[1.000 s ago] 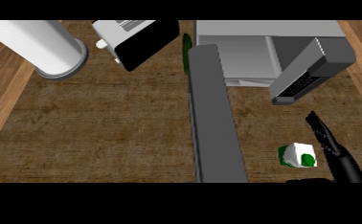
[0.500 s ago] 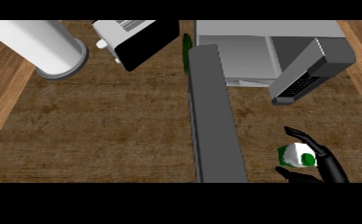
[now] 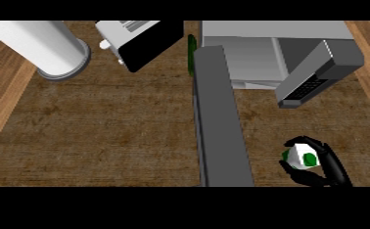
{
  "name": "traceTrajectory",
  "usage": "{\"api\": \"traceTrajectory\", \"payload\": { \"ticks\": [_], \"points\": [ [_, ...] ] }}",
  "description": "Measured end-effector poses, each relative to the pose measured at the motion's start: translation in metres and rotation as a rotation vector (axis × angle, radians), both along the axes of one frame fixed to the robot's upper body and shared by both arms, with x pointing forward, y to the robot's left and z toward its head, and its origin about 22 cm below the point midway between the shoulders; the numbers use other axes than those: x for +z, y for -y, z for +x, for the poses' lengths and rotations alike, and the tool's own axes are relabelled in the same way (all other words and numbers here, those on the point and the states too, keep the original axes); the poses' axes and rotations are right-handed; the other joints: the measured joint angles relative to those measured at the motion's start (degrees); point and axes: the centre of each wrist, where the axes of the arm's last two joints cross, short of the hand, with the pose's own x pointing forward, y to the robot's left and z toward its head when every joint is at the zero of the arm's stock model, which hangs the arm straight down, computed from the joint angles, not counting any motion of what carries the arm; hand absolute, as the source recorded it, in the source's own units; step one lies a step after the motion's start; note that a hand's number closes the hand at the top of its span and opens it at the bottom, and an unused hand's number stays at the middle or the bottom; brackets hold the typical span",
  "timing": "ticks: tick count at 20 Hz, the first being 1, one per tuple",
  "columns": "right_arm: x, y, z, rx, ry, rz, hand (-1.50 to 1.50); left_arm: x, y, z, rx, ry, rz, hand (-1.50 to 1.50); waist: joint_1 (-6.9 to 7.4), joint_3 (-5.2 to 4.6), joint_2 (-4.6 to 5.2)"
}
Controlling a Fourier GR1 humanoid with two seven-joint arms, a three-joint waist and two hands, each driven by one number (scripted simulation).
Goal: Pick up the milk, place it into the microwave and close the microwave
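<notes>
While the microwave [image 3: 253,57] stands with its door [image 3: 220,125] swung wide toward the viewer, the milk carton [image 3: 300,157] is enclosed by the curled fingers [image 3: 307,141] of the right hand [image 3: 327,167] on the bench [image 3: 108,135], right of the door, so a lift into the cavity seems prepared.
</notes>
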Motion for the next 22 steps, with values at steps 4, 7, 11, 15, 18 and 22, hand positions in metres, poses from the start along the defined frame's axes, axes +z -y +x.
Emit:
{"api": "traceTrajectory", "payload": {
  "ticks": [4, 7, 11, 15, 18, 22],
  "points": [
    [-0.006, 0.005, 0.002, -0.004, -0.023, -0.043, 1.5, -0.005, -0.005, -0.005, -0.009, 0.003, -0.004, -1.5, 0.11, -0.06, -0.03],
    [-0.01, 0.003, 0.004, -0.008, -0.021, -0.059, 1.5, -0.01, -0.006, -0.005, -0.011, 0.008, -0.006, -1.5, 0.1, -0.06, 0.0],
    [-0.006, -0.01, 0.029, -0.012, 0.009, -0.053, 1.5, -0.012, -0.007, -0.006, -0.021, 0.004, -0.013, -1.5, 0.4, -0.04, 0.25],
    [0.002, -0.034, 0.064, -0.029, 0.048, -0.013, 1.5, -0.009, -0.008, -0.005, -0.046, 0.016, -0.02, -1.5, 1.43, 0.33, 0.71],
    [0.007, -0.044, 0.079, -0.02, 0.069, 0.013, 1.5, -0.011, -0.011, -0.005, -0.044, 0.016, -0.026, -1.5, 1.32, 0.43, 0.74],
    [0.01, -0.064, 0.094, 0.035, 0.089, 0.059, 1.5, -0.01, -0.016, -0.006, -0.037, 0.015, -0.032, -1.5, 1.08, 0.45, 0.63]
  ]
}}
